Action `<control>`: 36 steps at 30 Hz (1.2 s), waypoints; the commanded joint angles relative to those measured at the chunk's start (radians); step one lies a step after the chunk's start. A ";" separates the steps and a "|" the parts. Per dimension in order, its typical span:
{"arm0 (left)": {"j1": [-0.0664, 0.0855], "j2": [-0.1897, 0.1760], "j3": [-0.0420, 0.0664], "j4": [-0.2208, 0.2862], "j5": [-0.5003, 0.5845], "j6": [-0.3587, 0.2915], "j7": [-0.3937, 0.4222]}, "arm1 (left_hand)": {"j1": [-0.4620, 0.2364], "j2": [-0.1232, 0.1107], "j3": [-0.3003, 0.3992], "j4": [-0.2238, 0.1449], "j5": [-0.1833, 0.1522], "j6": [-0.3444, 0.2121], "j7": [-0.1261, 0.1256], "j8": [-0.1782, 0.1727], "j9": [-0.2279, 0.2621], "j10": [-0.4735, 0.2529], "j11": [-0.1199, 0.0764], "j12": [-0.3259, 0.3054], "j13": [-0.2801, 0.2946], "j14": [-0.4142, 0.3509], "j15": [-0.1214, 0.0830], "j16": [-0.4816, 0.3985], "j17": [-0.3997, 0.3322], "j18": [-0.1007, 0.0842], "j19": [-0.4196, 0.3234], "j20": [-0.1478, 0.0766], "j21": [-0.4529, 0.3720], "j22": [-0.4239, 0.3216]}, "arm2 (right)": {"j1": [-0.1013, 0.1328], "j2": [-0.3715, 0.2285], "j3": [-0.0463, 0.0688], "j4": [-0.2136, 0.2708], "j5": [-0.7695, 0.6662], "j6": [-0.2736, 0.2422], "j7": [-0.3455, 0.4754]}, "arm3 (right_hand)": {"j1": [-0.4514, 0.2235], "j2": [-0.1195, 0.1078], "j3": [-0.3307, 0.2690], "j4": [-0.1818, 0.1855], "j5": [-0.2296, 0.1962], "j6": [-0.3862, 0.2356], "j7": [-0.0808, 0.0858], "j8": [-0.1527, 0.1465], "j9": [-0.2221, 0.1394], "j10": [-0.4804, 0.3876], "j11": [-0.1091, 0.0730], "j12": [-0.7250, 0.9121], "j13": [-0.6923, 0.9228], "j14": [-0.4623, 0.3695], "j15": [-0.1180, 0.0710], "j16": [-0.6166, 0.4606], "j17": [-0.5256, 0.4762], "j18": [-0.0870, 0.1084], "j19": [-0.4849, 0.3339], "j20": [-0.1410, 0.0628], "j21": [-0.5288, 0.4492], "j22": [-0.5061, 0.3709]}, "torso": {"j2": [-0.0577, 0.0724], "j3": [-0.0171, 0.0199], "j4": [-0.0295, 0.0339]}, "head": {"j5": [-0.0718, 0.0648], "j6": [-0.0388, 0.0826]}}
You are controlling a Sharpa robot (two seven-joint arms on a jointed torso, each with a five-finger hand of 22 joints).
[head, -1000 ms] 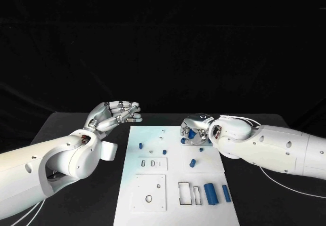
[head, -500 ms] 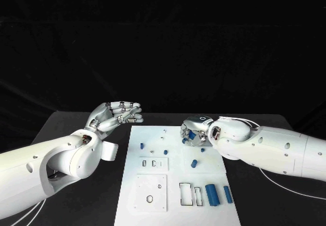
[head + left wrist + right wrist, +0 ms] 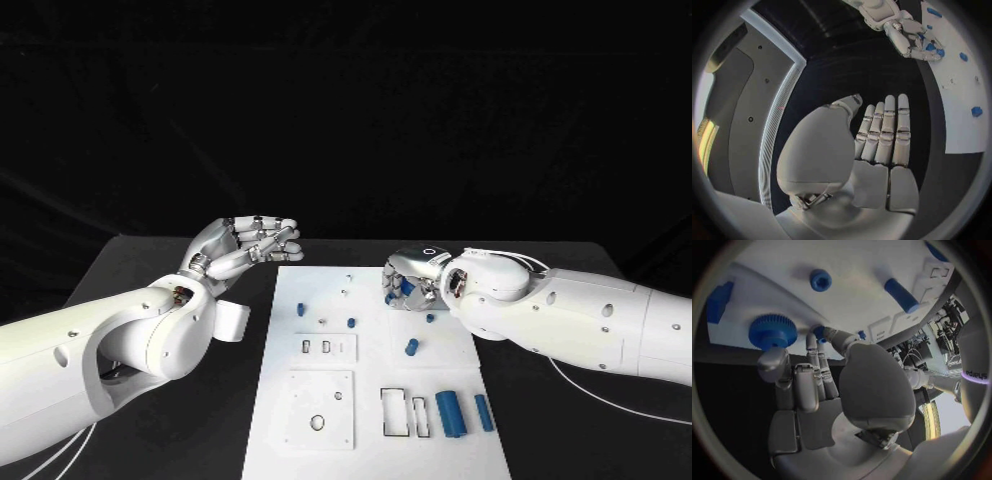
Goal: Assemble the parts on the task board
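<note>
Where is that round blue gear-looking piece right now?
In the right wrist view the blue toothed wheel sits on the white task board, right at the right hand's fingers. In the head view that spot is on the board's right side, toward its far end.

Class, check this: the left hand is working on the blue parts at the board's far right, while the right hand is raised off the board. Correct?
No, the hands are swapped. In the head view the right hand is down at the blue parts on the board, and the left hand is raised beside it.

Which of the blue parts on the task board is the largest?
The long blue block at the near right corner of the task board. It is clearly wider and longer than its slimmer blue neighbour and the small pegs farther up.
</note>
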 commanded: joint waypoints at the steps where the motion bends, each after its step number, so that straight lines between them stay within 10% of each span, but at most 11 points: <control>1: 0.002 0.001 0.001 0.000 -0.004 0.017 0.002 | -0.002 -0.008 0.008 -0.001 -0.004 -0.007 0.009 -0.005 -0.002 -0.002 0.008 -0.006 -0.001 -0.005 0.002 -0.006 0.002 0.011 -0.004 0.006 -0.003 -0.001 | -0.002 -0.002 -0.001 0.006 -0.014 -0.055 -0.020 | 0.002 0.018 0.006 0.004 -0.010 0.011 -0.009 0.017 0.020 0.014 -0.004 0.007 0.006 0.052 -0.008 0.005 0.003 -0.010 0.002 -0.011 0.007 0.007 | 0.000 0.0014 0.0008 | 0.002 0.002; 14: 0.002 0.002 0.001 -0.012 -0.004 0.018 0.000 | -0.003 -0.009 0.009 -0.002 -0.004 -0.010 0.010 -0.008 -0.002 -0.005 0.009 -0.010 -0.001 -0.004 0.002 -0.006 0.004 0.011 -0.004 0.006 -0.003 -0.002 | 0.007 -0.005 0.005 0.056 -0.021 -0.177 -0.078 | 0.012 0.017 0.018 -0.002 -0.009 0.011 -0.015 0.037 0.050 0.018 -0.009 0.009 0.013 0.054 -0.014 0.010 0.007 -0.012 0.004 -0.017 0.015 0.020 | 0.002 -0.0005 0.0012 | -0.001 0.009; 36: 0.006 0.002 0.001 -0.005 -0.003 0.017 0.000 | -0.002 -0.009 0.011 -0.004 -0.004 -0.011 0.010 -0.008 -0.002 -0.006 0.009 -0.012 -0.001 -0.005 0.003 -0.007 0.005 0.011 -0.004 0.007 -0.003 -0.002 | 0.011 0.139 0.008 -0.069 0.015 -0.226 -0.086 | 0.011 0.013 0.026 -0.002 -0.003 -0.004 -0.010 0.041 0.068 0.010 -0.006 0.003 0.015 0.055 -0.011 0.015 0.014 -0.013 0.003 -0.017 0.017 0.025 | 0.015 -0.0047 0.0135 | 0.001 0.007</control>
